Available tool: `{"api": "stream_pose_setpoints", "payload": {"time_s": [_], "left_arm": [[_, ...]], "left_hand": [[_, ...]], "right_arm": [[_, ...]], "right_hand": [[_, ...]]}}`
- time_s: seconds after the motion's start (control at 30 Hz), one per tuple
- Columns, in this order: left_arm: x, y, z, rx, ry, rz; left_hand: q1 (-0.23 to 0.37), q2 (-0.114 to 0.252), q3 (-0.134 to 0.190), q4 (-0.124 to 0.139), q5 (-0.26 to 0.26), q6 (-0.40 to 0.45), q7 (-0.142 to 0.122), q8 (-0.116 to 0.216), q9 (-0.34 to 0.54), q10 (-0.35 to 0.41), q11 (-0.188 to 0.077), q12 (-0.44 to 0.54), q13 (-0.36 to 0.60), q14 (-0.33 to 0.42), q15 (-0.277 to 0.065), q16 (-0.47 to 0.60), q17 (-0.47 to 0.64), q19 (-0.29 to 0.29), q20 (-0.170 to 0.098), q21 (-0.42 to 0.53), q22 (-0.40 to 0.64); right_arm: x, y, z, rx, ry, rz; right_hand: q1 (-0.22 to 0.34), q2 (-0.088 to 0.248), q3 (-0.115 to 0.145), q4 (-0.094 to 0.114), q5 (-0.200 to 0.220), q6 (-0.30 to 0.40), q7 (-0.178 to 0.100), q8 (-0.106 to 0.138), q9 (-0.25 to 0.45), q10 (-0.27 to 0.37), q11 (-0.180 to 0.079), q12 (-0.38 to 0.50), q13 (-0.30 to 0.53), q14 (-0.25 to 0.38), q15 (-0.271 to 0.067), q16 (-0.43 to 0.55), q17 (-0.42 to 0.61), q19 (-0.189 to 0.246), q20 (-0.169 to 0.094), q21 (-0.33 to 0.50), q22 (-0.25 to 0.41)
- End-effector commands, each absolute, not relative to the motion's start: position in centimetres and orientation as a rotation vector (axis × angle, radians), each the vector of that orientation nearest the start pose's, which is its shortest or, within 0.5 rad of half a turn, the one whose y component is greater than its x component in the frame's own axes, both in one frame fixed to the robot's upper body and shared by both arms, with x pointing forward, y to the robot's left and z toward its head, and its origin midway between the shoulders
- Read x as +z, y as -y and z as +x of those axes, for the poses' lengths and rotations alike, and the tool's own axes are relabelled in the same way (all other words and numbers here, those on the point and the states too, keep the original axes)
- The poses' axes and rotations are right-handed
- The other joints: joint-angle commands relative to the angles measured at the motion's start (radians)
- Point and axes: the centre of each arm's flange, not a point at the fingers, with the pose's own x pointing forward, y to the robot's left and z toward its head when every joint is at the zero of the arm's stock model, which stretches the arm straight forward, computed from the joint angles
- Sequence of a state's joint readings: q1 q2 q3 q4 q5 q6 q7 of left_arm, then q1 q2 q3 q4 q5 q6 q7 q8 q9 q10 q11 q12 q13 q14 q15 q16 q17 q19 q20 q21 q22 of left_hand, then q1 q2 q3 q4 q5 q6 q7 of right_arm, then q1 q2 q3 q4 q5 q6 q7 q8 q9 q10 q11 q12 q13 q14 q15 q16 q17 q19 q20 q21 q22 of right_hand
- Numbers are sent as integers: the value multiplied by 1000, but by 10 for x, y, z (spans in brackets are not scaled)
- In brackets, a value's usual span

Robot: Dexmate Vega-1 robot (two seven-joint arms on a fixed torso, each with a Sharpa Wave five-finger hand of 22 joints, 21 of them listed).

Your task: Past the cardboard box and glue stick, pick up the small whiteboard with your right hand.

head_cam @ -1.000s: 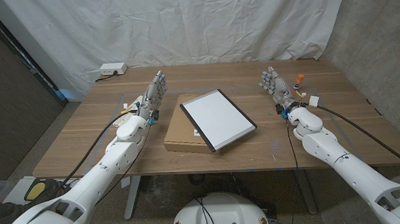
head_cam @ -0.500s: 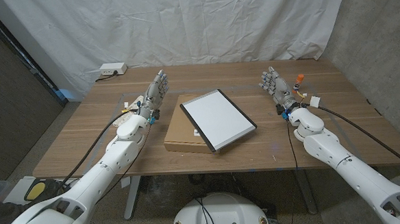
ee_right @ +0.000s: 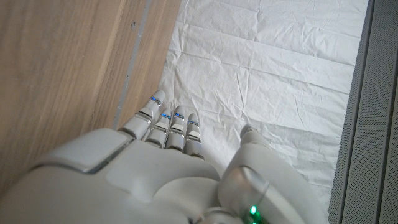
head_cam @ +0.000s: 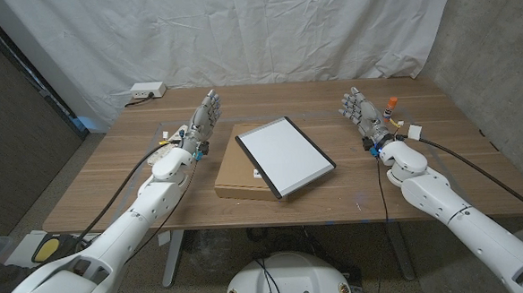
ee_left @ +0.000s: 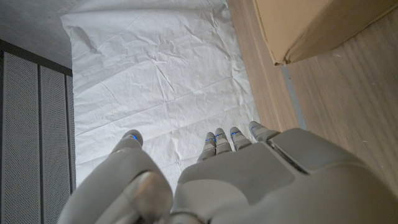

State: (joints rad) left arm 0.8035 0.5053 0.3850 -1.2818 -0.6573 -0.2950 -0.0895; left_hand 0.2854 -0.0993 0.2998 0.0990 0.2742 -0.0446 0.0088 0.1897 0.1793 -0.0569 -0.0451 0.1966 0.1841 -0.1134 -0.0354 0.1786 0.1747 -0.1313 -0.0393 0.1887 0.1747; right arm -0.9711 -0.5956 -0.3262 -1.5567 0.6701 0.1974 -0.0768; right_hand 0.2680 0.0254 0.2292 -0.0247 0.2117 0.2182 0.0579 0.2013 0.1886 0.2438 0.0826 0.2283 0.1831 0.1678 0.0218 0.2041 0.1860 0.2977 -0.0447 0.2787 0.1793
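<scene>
The small whiteboard [head_cam: 285, 156] lies tilted on top of the cardboard box [head_cam: 239, 174] in the middle of the bench [head_cam: 120, 181], its near corner hanging just over the box's edge; it has not shifted at all over the last second. The right hand [head_cam: 359, 110] stands well apart to the whiteboard's right, fingers up and spread with nothing in them; the glue stick [head_cam: 390, 105] stands just beside it on the far side. The only change I can make out is small: the right forearm has slid a touch outward along the bench, while the hand itself has hardly moved. The left hand [head_cam: 203, 119] waits on the box's other side, also open-fingered and holding nothing, and has stayed put. To my eye the pick has not really begun; the right hand will have to swing in toward the whiteboard's nearer long edge, and that overhanging corner looks the likeliest place to get fingers under.
</scene>
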Motion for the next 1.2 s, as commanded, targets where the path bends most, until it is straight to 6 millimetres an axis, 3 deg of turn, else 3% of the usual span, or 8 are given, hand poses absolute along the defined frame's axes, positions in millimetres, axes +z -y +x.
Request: {"api": "stream_pose_setpoints", "payload": {"time_s": [0.03,0.67,1.0,1.2], "left_arm": [[-11,-287,653,-267,620,-18],[-6,-286,645,-269,628,10],[-5,-283,641,-282,626,22],[-6,-282,637,-280,617,36]], "left_hand": [[12,3,5,-6,10,-6,1,5,3,-9,3,2,1,-6,1,5,4,-5,-67,7,5],[19,9,4,-9,14,-5,2,4,3,-10,6,2,1,-6,3,5,4,-8,-64,8,6],[22,12,3,-10,16,-6,1,4,3,-9,6,2,1,-7,4,5,4,-13,-56,6,6],[24,13,3,-11,16,-5,2,4,3,-9,6,2,1,-8,5,5,4,-13,-56,7,6]], "right_arm": [[-20,281,601,198,571,32],[-19,289,587,212,553,14],[-22,295,581,231,532,21],[-23,301,578,233,522,16]], "right_hand": [[15,1,5,-9,2,6,1,2,1,17,10,9,2,18,4,7,0,15,-19,6,5],[26,5,9,-18,-9,22,-5,6,2,46,22,15,3,56,4,12,1,44,-12,9,7],[48,10,16,-36,-19,54,9,14,4,75,40,20,4,102,9,17,1,101,-7,21,7],[53,11,17,-41,-23,42,12,7,4,87,42,21,4,123,10,19,1,131,-6,28,6]]}}
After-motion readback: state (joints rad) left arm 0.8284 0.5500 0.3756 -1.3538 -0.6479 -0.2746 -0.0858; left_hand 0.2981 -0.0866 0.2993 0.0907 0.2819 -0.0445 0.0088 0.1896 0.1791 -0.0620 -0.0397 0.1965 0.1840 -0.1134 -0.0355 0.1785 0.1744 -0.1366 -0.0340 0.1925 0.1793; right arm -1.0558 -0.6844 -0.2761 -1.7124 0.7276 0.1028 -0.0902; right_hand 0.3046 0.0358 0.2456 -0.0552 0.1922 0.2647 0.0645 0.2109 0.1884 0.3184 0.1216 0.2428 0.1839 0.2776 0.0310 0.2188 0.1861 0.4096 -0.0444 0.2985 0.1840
